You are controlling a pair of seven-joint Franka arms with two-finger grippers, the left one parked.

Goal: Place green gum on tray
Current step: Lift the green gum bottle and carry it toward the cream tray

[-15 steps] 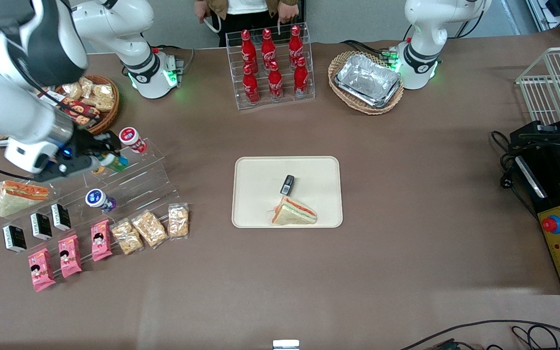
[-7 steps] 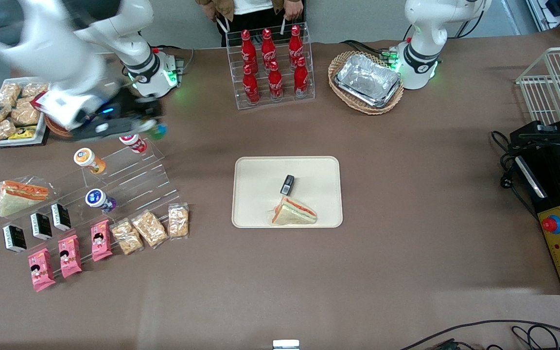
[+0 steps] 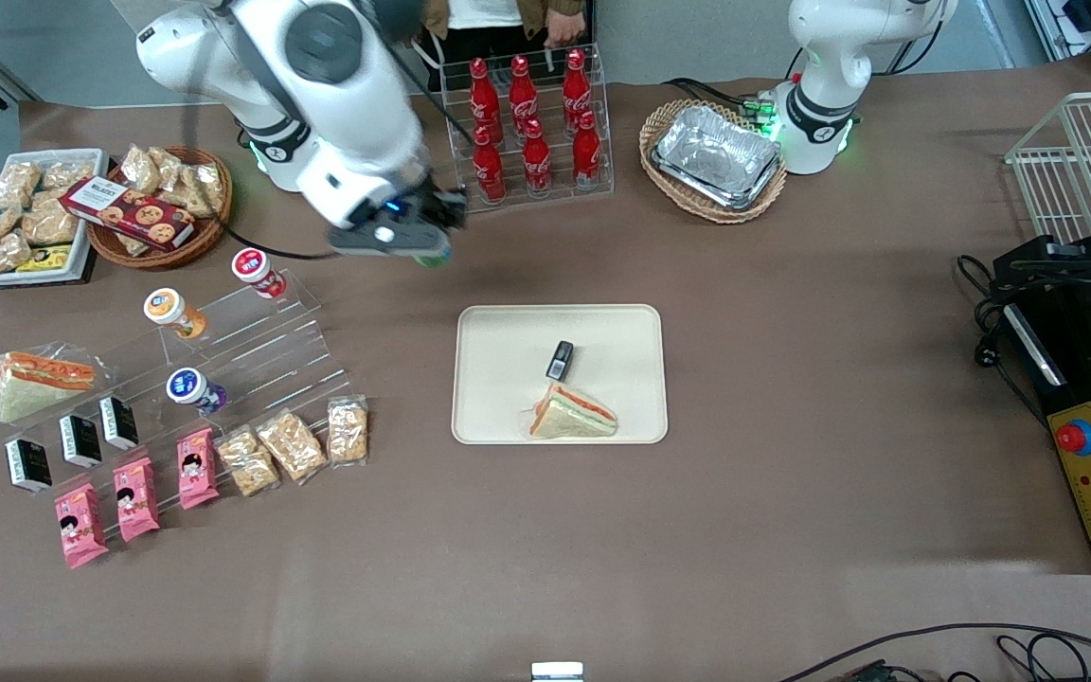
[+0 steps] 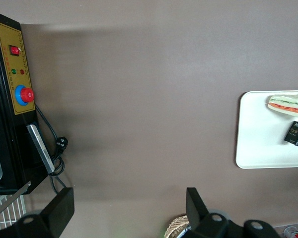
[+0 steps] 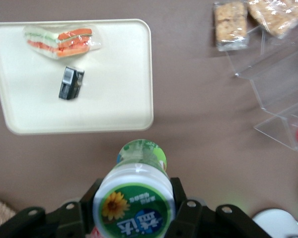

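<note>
My right gripper (image 3: 427, 242) is shut on the green gum (image 5: 136, 191), a green canister with a white lid and green label. In the front view only a green sliver of the gum (image 3: 432, 258) shows under the fingers. I hold it in the air above the brown table, farther from the front camera than the cream tray (image 3: 498, 379) and a little toward the working arm's end. The tray (image 5: 114, 99) holds a wrapped sandwich (image 3: 572, 414) and a small black box (image 3: 560, 359).
A clear stepped rack (image 3: 252, 341) holds red-lidded (image 3: 255, 269), orange (image 3: 169, 311) and purple (image 3: 190, 388) canisters. Snack packs (image 3: 290, 445) lie in front of it. A cola bottle rack (image 3: 527, 128) and a wicker basket of foil trays (image 3: 714, 161) stand farther back.
My gripper has lifted the green gum off the stepped rack and carried it sideways toward the tray, from the working arm's end to near the cola rack.
</note>
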